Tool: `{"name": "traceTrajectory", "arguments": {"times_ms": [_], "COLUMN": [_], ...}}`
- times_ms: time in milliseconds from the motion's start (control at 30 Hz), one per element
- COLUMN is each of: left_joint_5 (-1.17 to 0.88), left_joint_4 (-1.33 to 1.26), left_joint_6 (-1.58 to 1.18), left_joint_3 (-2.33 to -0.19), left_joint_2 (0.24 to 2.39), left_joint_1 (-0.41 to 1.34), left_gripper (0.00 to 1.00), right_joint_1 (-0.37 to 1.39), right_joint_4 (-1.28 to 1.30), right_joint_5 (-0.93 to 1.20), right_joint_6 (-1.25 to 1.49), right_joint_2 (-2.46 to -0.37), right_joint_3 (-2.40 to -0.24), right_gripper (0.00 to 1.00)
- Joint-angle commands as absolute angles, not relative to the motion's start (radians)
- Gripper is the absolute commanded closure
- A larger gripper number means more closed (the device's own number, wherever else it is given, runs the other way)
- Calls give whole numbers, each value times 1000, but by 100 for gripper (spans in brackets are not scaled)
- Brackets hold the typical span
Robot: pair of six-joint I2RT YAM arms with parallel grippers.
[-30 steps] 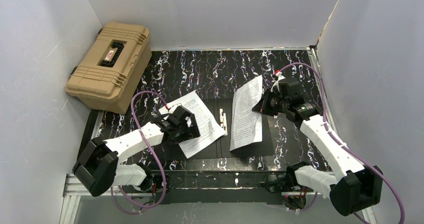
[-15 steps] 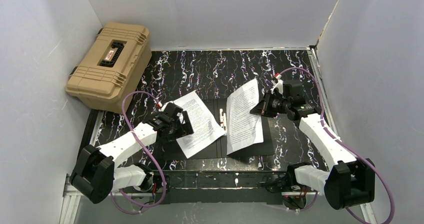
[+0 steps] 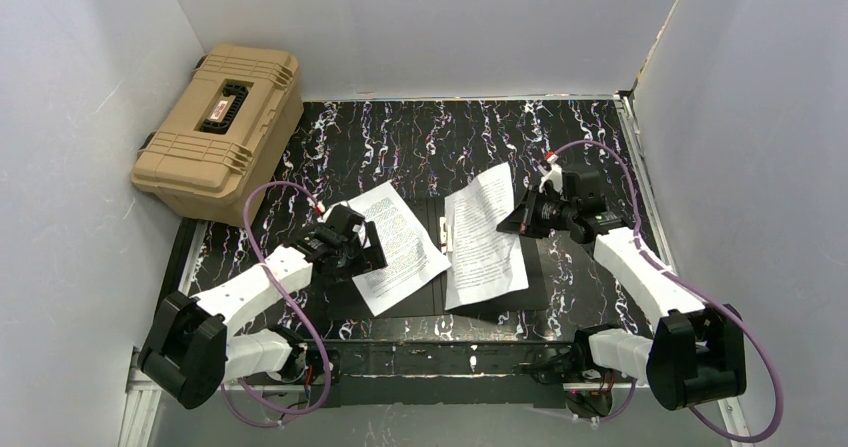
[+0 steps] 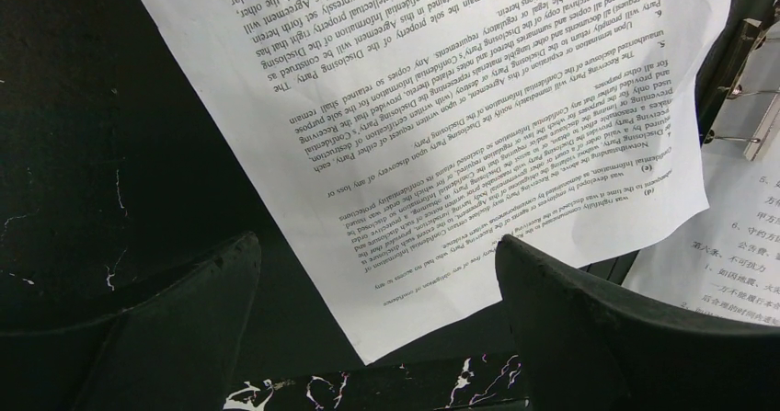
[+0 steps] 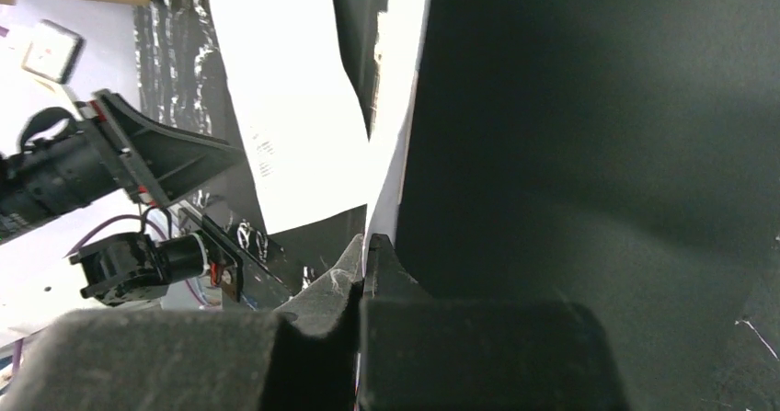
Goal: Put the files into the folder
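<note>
Step in hand — laying a file into the folder (image 3: 538,267), which lies open at table centre. The right gripper (image 3: 520,217), fingers pinched shut on one sheet's (image 3: 483,239) right edge, holds it tilted over the right half. The left gripper (image 4: 375,245), jaws spread wide and empty, hovers over the second sheet (image 3: 400,247), which lies askew on the left half. The next move probably calls for lowering the held sheet flat — then letting go.

There are two files: the first file (image 3: 400,247) lies just ahead of the left gripper (image 3: 368,255), and the second file (image 3: 485,235) sits at the tips of the right gripper (image 3: 516,219). One open black folder (image 3: 537,267) lies beneath both grippers. One tan hard case (image 3: 220,132) stands well beyond the left gripper.
</note>
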State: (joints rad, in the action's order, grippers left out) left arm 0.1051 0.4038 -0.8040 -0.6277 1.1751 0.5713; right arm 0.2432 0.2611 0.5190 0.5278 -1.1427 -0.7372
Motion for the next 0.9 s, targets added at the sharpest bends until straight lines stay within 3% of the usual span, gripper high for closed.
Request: {"name": "traceTrajectory", "arguments": {"times_ms": [0,267,667,733,800,867], "left_joint_5": [103,100,100,101,100,99], "left_joint_4": [417,415,429,430,428,426], "left_joint_6": [-786,-770,-762,-762,-762,-763], "left_joint_3": [-615,-620,-629,-630,-630,-632], "left_joint_2": [1146,1141,1134,1134,1135,1138], "left_joint_1": [566,565,563,563,563,563], "left_gripper": [2,2,2,2,2,2], "right_joint_1": [240,241,239,240,240,240], "right_joint_4": [204,219,129,131,133,133], "right_joint_5": [498,369,376,366,352,339], "right_joint_6": [525,423,438,433,430,428], "right_joint_2": [-1167,-1205,-1271,-1273,-1273,-1273], "right_joint_3": [-697,-671,-630,-627,-622,-620], "right_gripper": [99,99,99,93,74,66]}}
